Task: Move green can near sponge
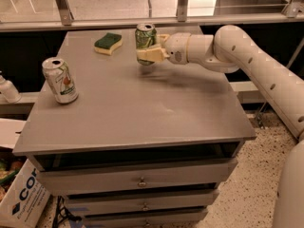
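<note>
The green can (145,38) is upright in my gripper (153,47), which is shut on its side and holds it just above the grey tabletop (142,108) toward the back middle. The arm reaches in from the right. The sponge (108,43), dark green top over yellow, lies on the table at the back left, a short gap to the left of the can.
A white can with green and red markings (60,80) stands near the table's left edge. The table has drawers (140,179) below. A white bottle (8,89) and a cardboard box (21,201) sit off the left side. A metal rail runs behind the table.
</note>
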Action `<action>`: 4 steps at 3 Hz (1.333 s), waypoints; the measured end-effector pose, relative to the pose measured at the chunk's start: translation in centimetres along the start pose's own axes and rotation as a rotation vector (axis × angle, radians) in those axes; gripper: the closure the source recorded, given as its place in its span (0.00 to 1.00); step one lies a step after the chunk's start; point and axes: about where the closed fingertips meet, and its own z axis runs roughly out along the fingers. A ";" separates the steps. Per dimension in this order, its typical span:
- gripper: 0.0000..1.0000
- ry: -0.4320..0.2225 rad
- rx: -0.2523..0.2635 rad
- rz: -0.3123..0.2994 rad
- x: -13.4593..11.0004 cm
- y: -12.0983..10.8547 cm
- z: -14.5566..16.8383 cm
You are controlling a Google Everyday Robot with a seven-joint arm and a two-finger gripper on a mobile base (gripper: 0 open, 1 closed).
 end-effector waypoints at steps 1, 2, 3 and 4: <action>1.00 0.011 0.068 -0.022 -0.1 -1.7 3.5; 1.00 0.017 0.129 -0.045 -1.0 -3.5 7.0; 1.00 0.021 0.160 -0.069 -1.2 -4.8 9.6; 1.00 0.037 0.178 -0.079 -0.7 -6.4 11.3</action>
